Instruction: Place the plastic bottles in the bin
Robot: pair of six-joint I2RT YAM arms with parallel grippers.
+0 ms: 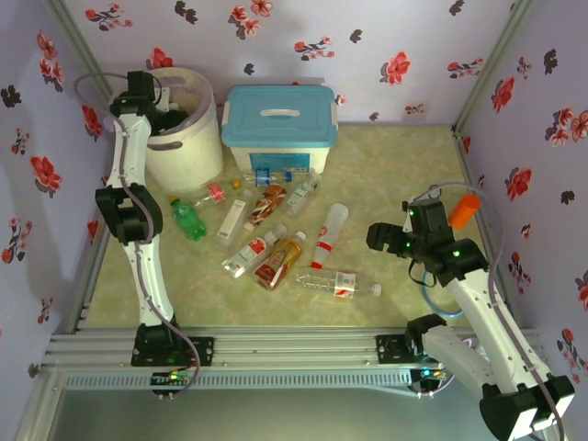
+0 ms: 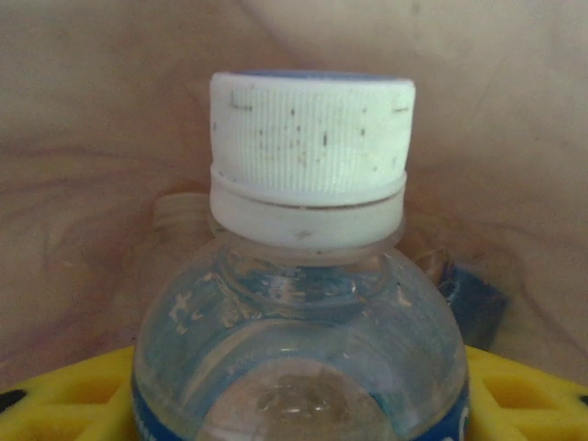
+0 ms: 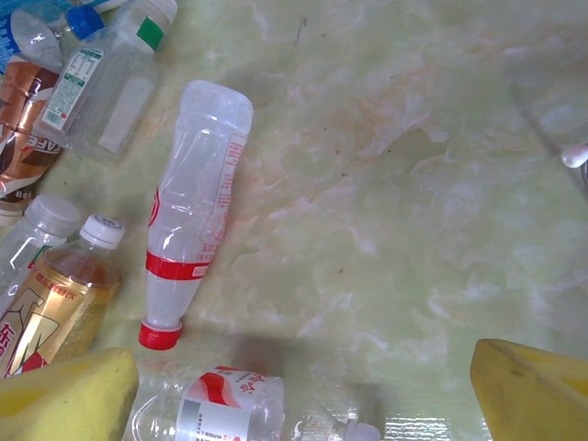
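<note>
Bottle [image 2: 303, 303] (white-capped) clamped by left end effector [image 1: 163, 115] over bin [image 1: 188, 138].

Walls [image 1: 386, 37]: we see pale lilac paper with red and dark flowers on three sides.
Table [image 1: 386, 184]: we see a yellow-green marbled top.
Front edge [image 1: 294, 354]: silver metal rails.
Light: soft, even.

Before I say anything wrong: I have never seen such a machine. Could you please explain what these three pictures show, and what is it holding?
Two robot arms stand at a table's edge. The overhead picture shows plastic bottles lying on the table, a round white bin and a blue-lidded box. The other pictures come from cameras on the wrists. The left gripper is over the bin, holding a clear white-capped bottle between yellow fingers. The right gripper is open, hovering above bare table beside a red-capped bottle.
</note>
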